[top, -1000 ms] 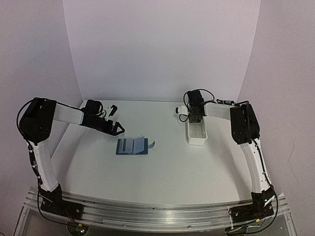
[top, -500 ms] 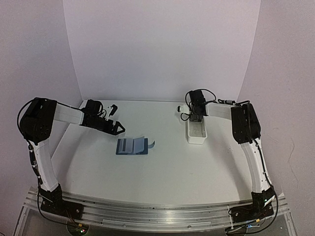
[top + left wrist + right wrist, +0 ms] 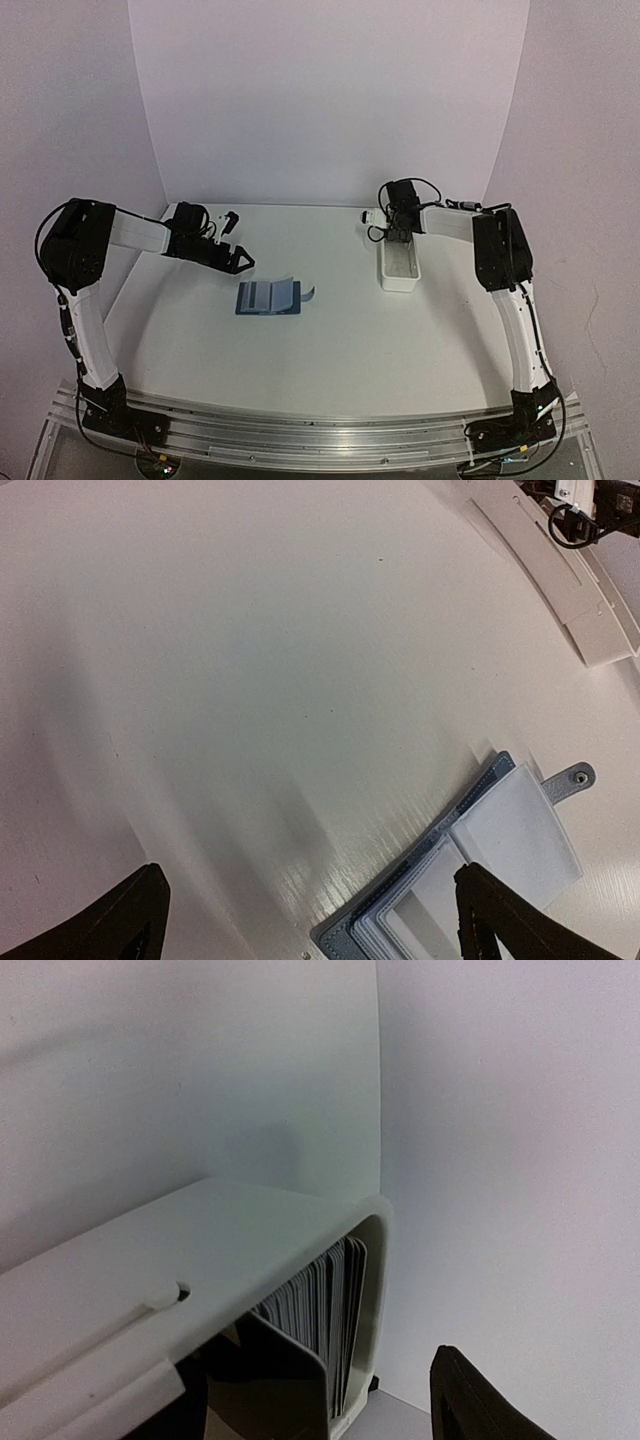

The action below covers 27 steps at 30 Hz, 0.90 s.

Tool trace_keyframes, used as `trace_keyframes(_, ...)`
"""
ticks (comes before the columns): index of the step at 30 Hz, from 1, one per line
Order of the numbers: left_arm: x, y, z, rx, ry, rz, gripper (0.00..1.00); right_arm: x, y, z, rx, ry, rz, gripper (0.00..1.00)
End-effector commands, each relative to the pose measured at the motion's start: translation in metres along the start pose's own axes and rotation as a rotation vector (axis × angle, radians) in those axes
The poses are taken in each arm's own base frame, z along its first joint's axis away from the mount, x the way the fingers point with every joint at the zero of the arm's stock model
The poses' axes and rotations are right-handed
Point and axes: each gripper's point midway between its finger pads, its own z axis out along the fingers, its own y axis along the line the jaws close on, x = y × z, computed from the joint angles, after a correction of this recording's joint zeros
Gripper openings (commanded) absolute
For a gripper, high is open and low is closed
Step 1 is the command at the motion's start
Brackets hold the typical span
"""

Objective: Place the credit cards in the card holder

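Open card holder (image 3: 268, 297) lies flat mid-table with bare table (image 3: 330, 350) on every side, so nothing blocks it from above. Left gripper (image 3: 243, 262) hangs just beyond its far-left corner, jaws wide apart, not touching it. White tray (image 3: 400, 270) sits well to the right, with an open lane between the two. Cards (image 3: 328, 1305) stand packed against the tray's end wall, hemmed in by the tray walls, reachable from the top only. Right gripper (image 3: 398, 236) is over the tray's far end, back wall (image 3: 330, 120) close behind it.
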Motion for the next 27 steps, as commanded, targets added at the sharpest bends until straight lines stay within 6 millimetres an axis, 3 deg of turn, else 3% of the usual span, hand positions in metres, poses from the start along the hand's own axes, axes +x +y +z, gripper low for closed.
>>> trace_keyframes(1, -0.008, -0.004, -0.004, 0.02, -0.033, 0.006, 0.99, -0.002, -0.054, -0.033, 0.101, -0.048, 0.079, 0.65)
trace_keyframes(4, -0.008, -0.005, -0.004, 0.02, -0.035, 0.007, 0.99, -0.002, -0.055, -0.035, 0.101, -0.049, 0.08, 0.53)
trace_keyframes(9, -0.007, -0.004, -0.004, 0.022, -0.034, 0.004, 0.99, -0.001, -0.053, -0.035, 0.091, -0.05, 0.078, 0.47)
trace_keyframes(19, -0.006, -0.006, -0.003, 0.033, -0.029, -0.001, 0.99, 0.001, -0.047, -0.042, 0.061, -0.043, 0.068, 0.17)
trace_keyframes(22, -0.007, -0.007, -0.003, 0.039, -0.031, 0.0, 0.99, 0.002, -0.044, -0.043, 0.044, -0.045, 0.062, 0.03)
trace_keyframes(27, -0.007, -0.01, -0.005, 0.051, -0.03, 0.0, 0.99, -0.002, -0.036, -0.047, 0.013, -0.053, 0.059, 0.0)
